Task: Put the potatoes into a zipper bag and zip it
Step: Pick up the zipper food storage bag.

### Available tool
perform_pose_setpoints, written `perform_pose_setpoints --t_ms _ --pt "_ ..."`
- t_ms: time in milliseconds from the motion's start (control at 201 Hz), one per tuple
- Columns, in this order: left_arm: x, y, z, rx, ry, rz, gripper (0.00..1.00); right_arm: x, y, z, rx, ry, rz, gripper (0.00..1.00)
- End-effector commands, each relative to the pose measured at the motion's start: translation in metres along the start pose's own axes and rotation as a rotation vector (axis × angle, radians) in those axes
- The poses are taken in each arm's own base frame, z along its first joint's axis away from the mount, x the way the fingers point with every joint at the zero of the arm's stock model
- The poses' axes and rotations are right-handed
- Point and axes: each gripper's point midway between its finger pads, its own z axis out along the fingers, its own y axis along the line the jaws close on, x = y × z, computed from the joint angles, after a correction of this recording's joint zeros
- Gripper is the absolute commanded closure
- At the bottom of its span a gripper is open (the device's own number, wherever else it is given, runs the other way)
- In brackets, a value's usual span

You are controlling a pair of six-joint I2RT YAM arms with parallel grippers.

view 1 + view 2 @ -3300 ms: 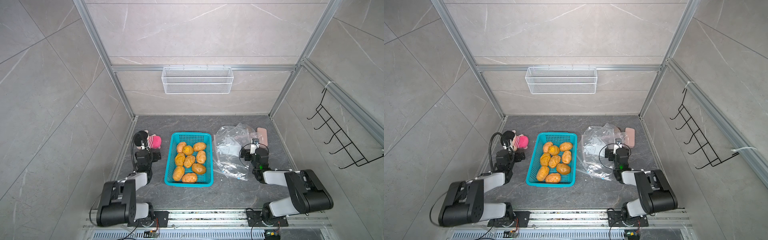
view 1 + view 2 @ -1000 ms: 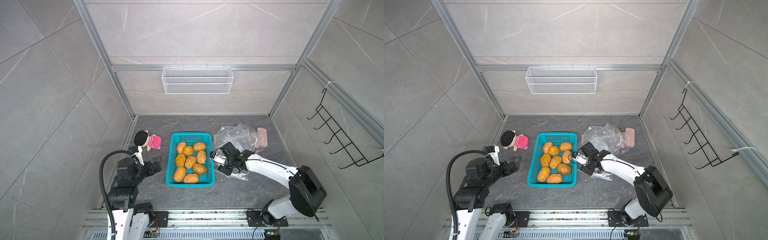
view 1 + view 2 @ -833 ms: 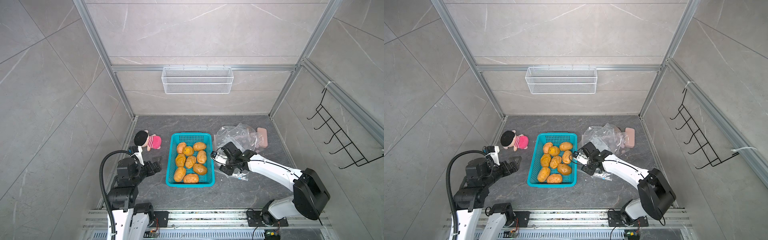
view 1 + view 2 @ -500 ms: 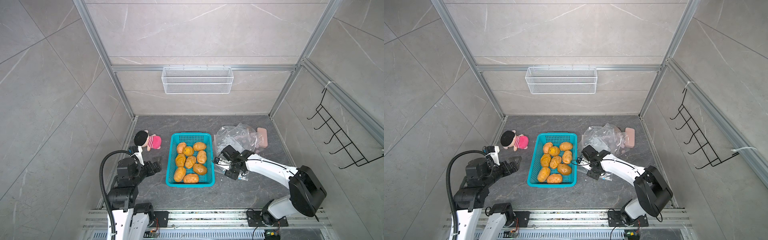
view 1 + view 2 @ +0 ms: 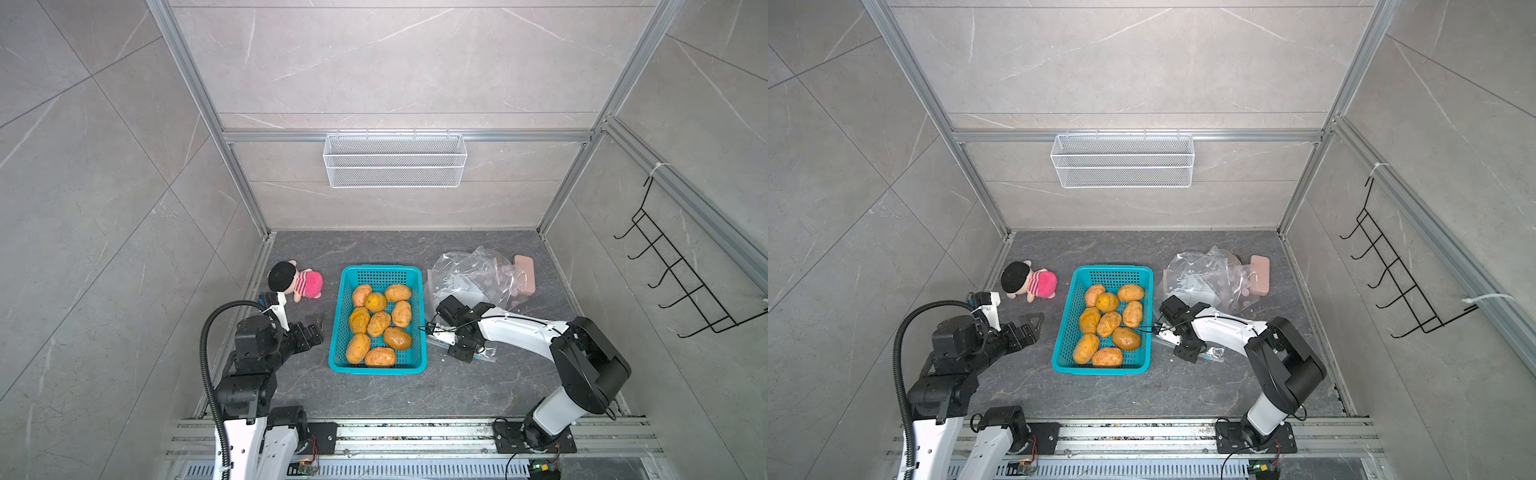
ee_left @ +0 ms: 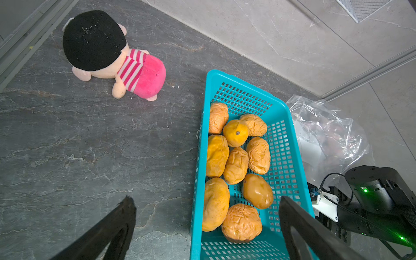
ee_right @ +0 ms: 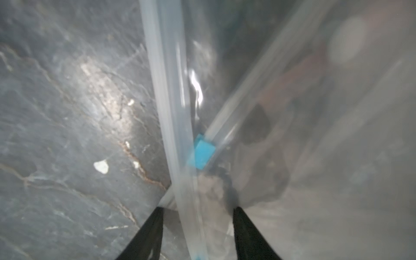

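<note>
Several wrinkled orange-tan potatoes (image 5: 379,324) (image 5: 1109,324) (image 6: 236,165) lie in a teal basket (image 5: 336,324) (image 5: 1064,324) (image 6: 199,157). A clear zipper bag (image 5: 469,274) (image 5: 1200,274) (image 6: 326,135) lies crumpled to the basket's right. My right gripper (image 5: 459,354) (image 5: 1187,353) (image 7: 198,209) points down at the bag's near edge. It is open, and the bag's zip strip (image 7: 166,90) runs between its fingers. A blue slider (image 7: 202,154) sits just ahead on the strip. My left gripper (image 5: 318,328) (image 5: 1034,328) (image 6: 206,199) hovers wide open and empty at the basket's left side.
A pink plush doll (image 5: 297,282) (image 6: 112,58) lies at the back left. A pink block (image 5: 523,280) sits to the right of the bag near the right wall. A white wire shelf (image 5: 395,160) hangs on the back wall, and a black hook rack (image 5: 681,286) on the right wall.
My right gripper has swung from beside the basket toward the front and dropped onto the bag's near edge, its jaws narrowing by about half. The left arm has stayed still over the last second.
</note>
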Motion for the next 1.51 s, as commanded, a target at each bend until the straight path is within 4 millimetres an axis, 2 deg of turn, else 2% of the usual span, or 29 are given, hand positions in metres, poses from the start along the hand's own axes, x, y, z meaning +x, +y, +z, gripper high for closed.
perform_pose_setpoints --t_ms 0,199,299,438,567,702,1030,1195,1299,1379,1503 --pt "0.0 -0.001 0.0 0.002 -0.002 0.034 0.0 0.007 0.008 0.022 -0.022 0.047 -0.006 0.51" --pt "0.001 -0.002 0.0 0.002 -0.002 0.037 0.0 -0.002 -0.003 0.003 0.031 -0.018 0.018 0.6" --pt "0.002 -0.002 0.001 0.002 0.003 0.036 0.0 -0.01 -0.002 -0.006 0.022 -0.071 0.033 0.68" --pt "0.002 -0.002 0.001 0.002 0.006 0.038 0.0 -0.01 -0.001 -0.005 0.013 -0.069 0.035 0.84" --pt "0.002 -0.002 0.001 0.0 0.007 0.038 0.0 -0.009 -0.001 -0.003 0.007 -0.049 0.037 0.87" --pt "0.003 -0.002 0.001 -0.001 0.009 0.04 0.0 -0.011 -0.005 -0.005 0.016 -0.065 0.051 0.99" --pt "0.003 -0.002 0.001 -0.001 0.011 0.041 0.0 -0.021 -0.031 -0.027 0.053 -0.155 0.217 1.0" --pt "0.001 -0.003 0.0 0.004 0.005 0.046 0.0 -0.016 -0.07 -0.059 0.136 -0.263 0.424 1.0" --pt "0.0 -0.006 -0.001 0.017 0.003 0.045 0.0 -0.014 -0.085 -0.078 0.152 -0.344 0.537 1.0" --pt "-0.002 -0.01 -0.002 0.034 0.002 0.042 0.0 -0.008 -0.092 -0.084 0.156 -0.366 0.607 1.0" --pt "-0.003 -0.023 -0.003 0.1 0.015 0.047 0.0 0.002 -0.1 -0.079 0.169 -0.369 0.69 1.0"
